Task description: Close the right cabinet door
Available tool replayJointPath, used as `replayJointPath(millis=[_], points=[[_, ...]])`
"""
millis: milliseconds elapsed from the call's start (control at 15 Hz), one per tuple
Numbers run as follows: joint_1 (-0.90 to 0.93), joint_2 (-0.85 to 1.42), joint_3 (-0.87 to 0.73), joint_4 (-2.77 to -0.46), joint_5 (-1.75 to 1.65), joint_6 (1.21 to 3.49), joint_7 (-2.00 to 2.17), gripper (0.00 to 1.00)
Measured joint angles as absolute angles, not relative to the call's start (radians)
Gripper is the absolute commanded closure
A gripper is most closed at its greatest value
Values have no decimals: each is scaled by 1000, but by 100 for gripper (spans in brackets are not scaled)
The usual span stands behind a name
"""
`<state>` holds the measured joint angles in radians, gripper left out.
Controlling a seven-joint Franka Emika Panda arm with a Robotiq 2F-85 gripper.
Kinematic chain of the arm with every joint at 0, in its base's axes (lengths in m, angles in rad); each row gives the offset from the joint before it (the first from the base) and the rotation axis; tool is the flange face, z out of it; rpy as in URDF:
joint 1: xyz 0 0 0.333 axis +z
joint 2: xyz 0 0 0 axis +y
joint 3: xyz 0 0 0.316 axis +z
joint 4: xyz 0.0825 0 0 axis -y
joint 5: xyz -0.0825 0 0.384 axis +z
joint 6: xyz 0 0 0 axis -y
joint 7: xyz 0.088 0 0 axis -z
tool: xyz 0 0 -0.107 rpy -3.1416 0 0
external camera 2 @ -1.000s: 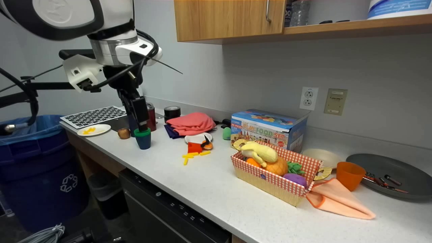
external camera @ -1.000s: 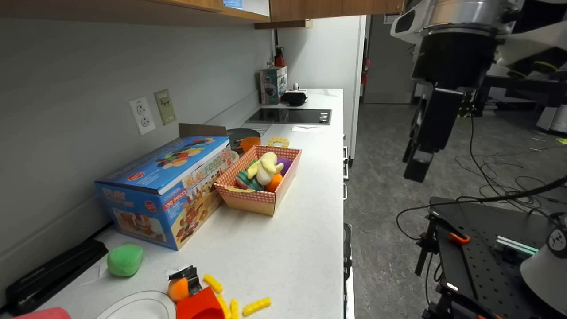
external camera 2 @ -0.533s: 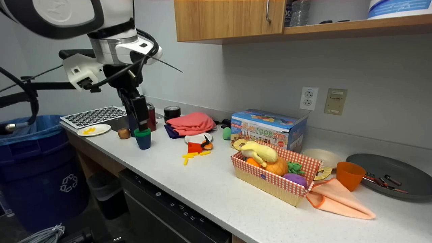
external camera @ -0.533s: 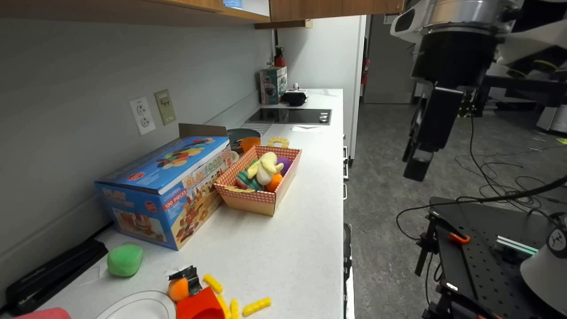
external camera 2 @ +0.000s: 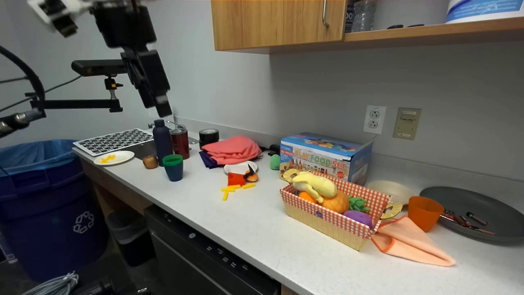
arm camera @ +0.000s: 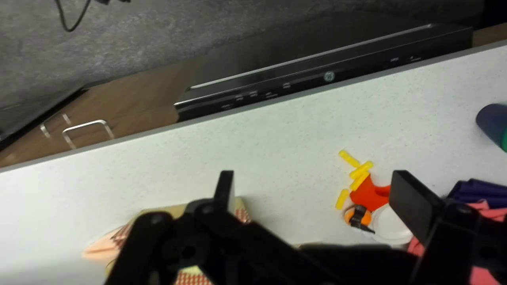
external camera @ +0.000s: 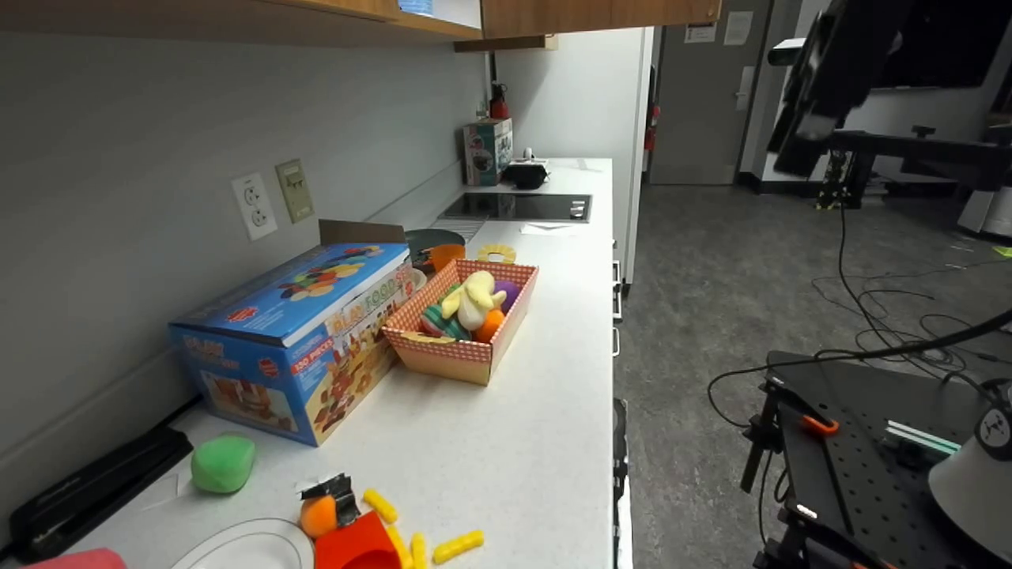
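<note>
The right cabinet door [external camera: 545,17] is a plain tan wooden panel at the top of an exterior view. Only its lower part shows; it stands swung out from the open shelf. In the exterior view with the closed left door [external camera 2: 278,22], the open shelf [external camera 2: 434,33] shows but the right door is out of view. My gripper [external camera: 798,150] hangs in the air off the counter's front side, apart from the door. It also shows above the counter's far end [external camera 2: 161,104]. In the wrist view the fingers [arm camera: 313,186] are wide apart with nothing between them.
On the counter [external camera 2: 254,229] stand a food-set box [external camera 2: 323,157], a basket of toy fruit [external camera 2: 323,229], an orange cup [external camera 2: 425,213] and a dark pan [external camera 2: 483,217]. A camera bar [external camera 2: 77,104] stands near the arm. Bottles and a tub [external camera 2: 483,10] sit on the open shelf.
My gripper has risen well above the green-rimmed cup, drifting slightly left in one view and right in the other. The door and the counter's things have not moved.
</note>
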<state>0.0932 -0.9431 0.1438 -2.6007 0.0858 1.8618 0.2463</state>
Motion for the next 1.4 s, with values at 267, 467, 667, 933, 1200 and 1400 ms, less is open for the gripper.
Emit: replayJointPath(millis=[267, 467, 667, 933, 1200, 1400], points=[[47, -1044, 161, -2509, -15, 1781, 247, 0], [45, -1055, 166, -2511, -20, 1779, 247, 0], [44, -1054, 167, -2512, -20, 1779, 247, 0], [-20, -1033, 123, -2463, -33, 1865, 265, 0], [-146, -966, 26, -2314, -74, 1983, 265, 0], [-225, -895, -24, -2209, -114, 2086, 265, 0]])
